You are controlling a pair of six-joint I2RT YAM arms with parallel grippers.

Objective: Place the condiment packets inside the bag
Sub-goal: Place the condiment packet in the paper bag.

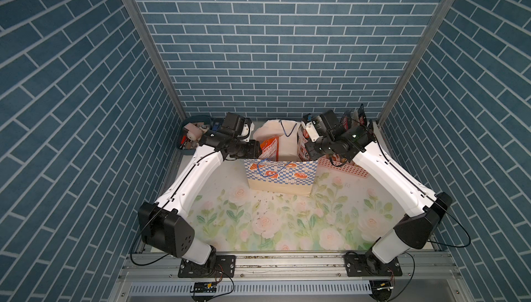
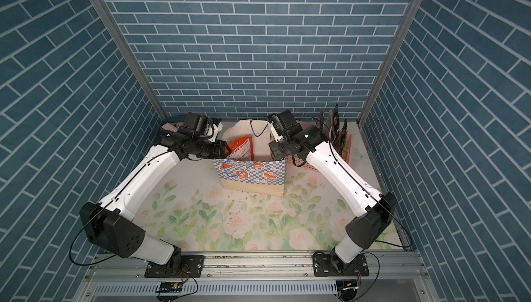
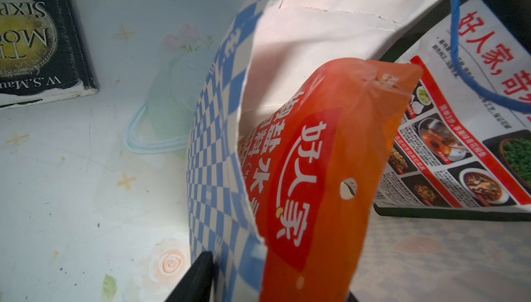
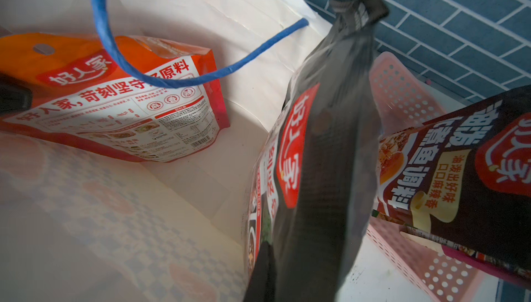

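- Right jaws: clenched on black packet [image 4: 324,148], long axis steep, against the right wall of the bag [image 1: 280,175].
- Left jaws: grip state cannot be told; orange packet [image 3: 321,177] leans inside the left wall.
- Bag interior lies left of the right jaws; right arm is nearer.

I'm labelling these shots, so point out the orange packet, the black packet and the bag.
orange packet [image 4: 120,105]: right wrist view, printed back.
black packet [image 4: 324,157]: right wrist view, dark middle.
bag [image 1: 311,168]: a top view, checked front wall.
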